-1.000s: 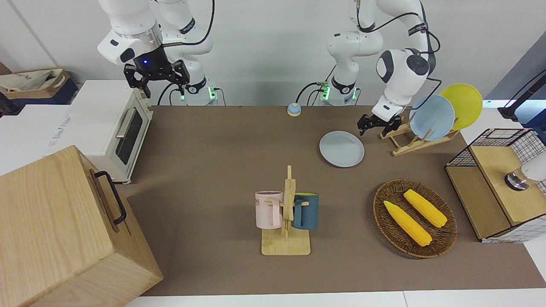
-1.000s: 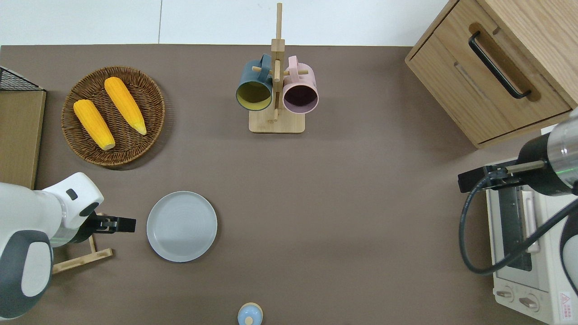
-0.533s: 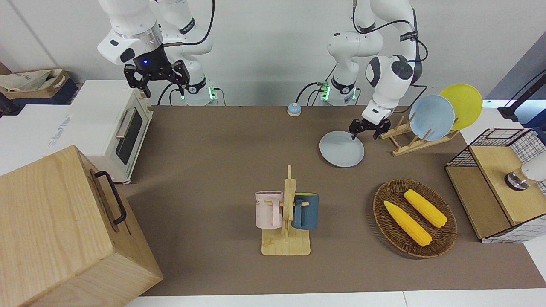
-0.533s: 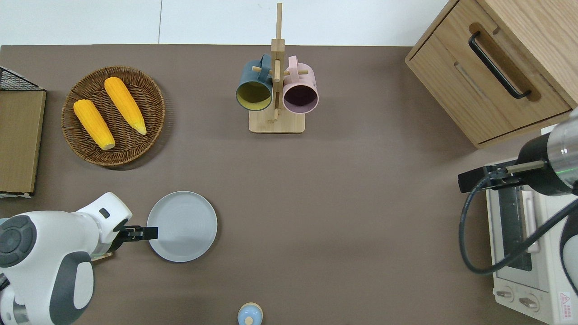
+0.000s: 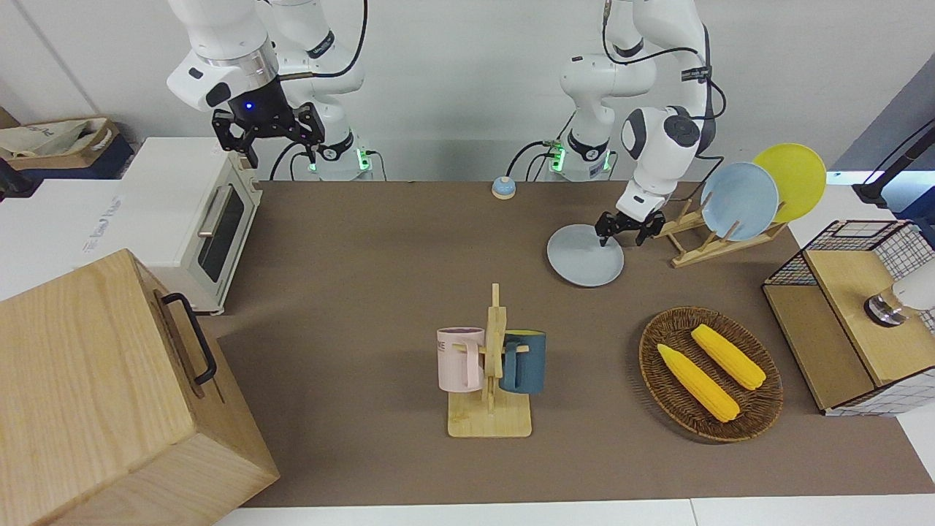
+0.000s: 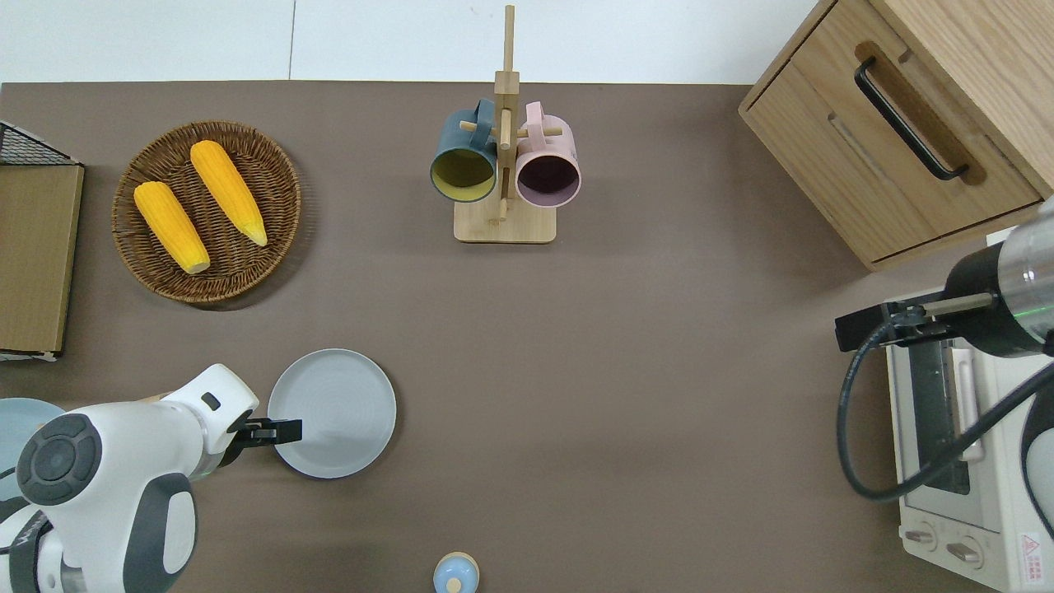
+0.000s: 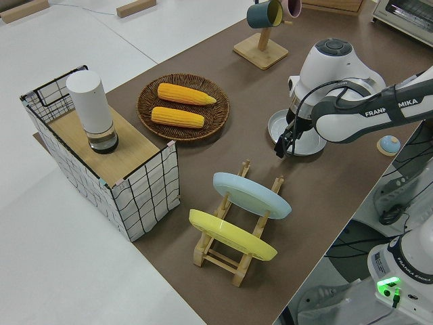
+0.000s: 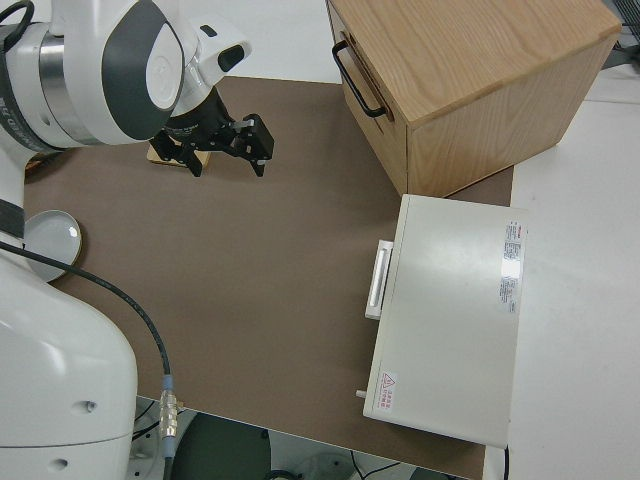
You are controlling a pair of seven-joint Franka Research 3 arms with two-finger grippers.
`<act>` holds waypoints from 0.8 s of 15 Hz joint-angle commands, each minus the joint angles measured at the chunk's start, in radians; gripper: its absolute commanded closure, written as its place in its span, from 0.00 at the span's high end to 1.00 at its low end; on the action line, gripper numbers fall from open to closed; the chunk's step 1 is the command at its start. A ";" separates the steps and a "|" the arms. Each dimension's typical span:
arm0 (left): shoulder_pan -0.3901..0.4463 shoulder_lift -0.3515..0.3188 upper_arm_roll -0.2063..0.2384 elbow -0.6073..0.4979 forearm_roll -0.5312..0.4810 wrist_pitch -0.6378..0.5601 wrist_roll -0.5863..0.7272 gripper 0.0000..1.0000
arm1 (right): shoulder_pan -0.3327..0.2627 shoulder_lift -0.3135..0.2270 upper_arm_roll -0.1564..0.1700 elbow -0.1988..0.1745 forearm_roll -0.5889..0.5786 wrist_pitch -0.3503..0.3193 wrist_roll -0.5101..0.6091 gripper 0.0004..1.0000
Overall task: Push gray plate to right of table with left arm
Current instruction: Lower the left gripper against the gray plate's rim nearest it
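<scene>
I have the left gripper (image 6: 284, 430) low over the edge of the gray plate (image 6: 333, 413) that faces the left arm's end of the table (image 6: 642, 371). Its fingers (image 5: 602, 232) stand apart in the front view, one above the plate and the other off its rim; I can't quite tell whether a tip touches the plate. The plate lies flat on the table, nearer to the robots than the wicker basket (image 6: 280, 173) with its two corn cobs (image 6: 228, 192), and beside the wooden dish rack (image 5: 705, 245) that holds a blue plate (image 5: 739, 201) and a yellow plate (image 5: 796, 179). The mug stand (image 6: 504, 222) is farther from the robots. The right arm is parked, its gripper (image 5: 267, 131) spread wide.
</scene>
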 commanded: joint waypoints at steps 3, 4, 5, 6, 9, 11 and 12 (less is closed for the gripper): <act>-0.008 0.031 0.004 -0.014 -0.013 0.054 -0.013 0.90 | -0.011 -0.008 0.004 0.001 0.008 -0.012 -0.001 0.98; -0.008 0.031 0.005 -0.014 -0.013 0.056 -0.016 0.81 | -0.011 -0.008 0.004 -0.001 0.008 -0.012 -0.001 0.98; -0.010 0.031 0.004 -0.014 -0.013 0.056 -0.019 0.70 | -0.011 -0.008 0.004 0.001 0.008 -0.012 -0.001 0.98; -0.010 0.031 0.005 -0.014 -0.013 0.056 -0.022 0.56 | -0.011 -0.008 0.006 -0.001 0.008 -0.012 -0.003 0.98; -0.010 0.031 0.004 -0.014 -0.013 0.056 -0.037 0.19 | -0.011 -0.008 0.006 -0.001 0.008 -0.012 -0.001 0.98; -0.010 0.031 0.004 -0.014 -0.013 0.056 -0.039 0.04 | -0.011 -0.008 0.006 0.001 0.008 -0.012 -0.003 0.98; -0.010 0.031 0.004 -0.014 -0.011 0.056 -0.039 0.00 | -0.011 -0.008 0.006 -0.001 0.008 -0.012 -0.003 0.98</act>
